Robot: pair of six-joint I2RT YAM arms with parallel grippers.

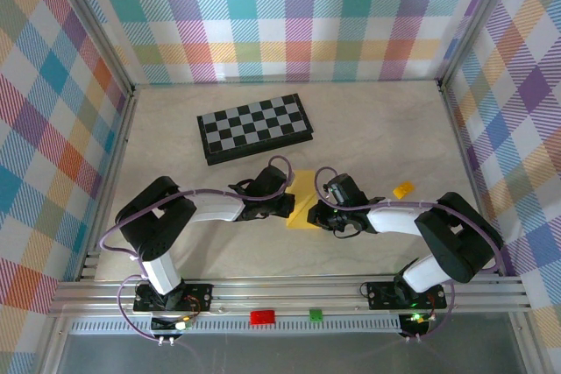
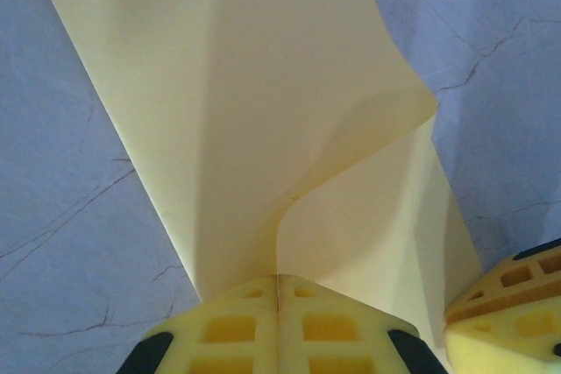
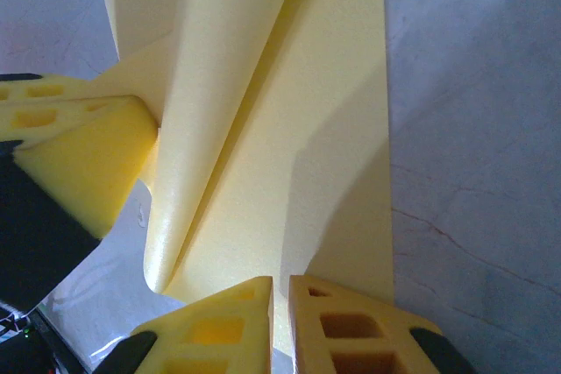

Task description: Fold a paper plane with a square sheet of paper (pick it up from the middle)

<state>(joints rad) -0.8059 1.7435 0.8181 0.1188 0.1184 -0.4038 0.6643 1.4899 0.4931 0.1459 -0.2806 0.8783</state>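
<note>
Mid-fold stage of the paper-plane task, read from left to right. A chessboard [image 1: 256, 127] lies at the back of the table [image 1: 205, 238], well apart from the work. The left gripper [image 2: 278, 297] has its jaws closed flat on the near edge of the yellow sheet [image 1: 304, 201], which sits between the two arms near the table's front and centre. From that pinch a flap of the sheet rises and curls over, not yet laid down. The right gripper [image 3: 280, 304] has its jaws almost shut on the thin edge of the same sheet, just beside the left one. A small orange block [image 1: 402, 189] rests to the right, untouched. The step in hand appears to be a lengthwise fold. The next move probably calls for one pinch to anchor the sheet while the other carries the curled flap over, aligned on the crease, and then presses it flat. The sheet's far end is cut off in both wrist views, so it cannot be told whether a nose is formed. From above, the grippers cover the sheet's side edges.
</note>
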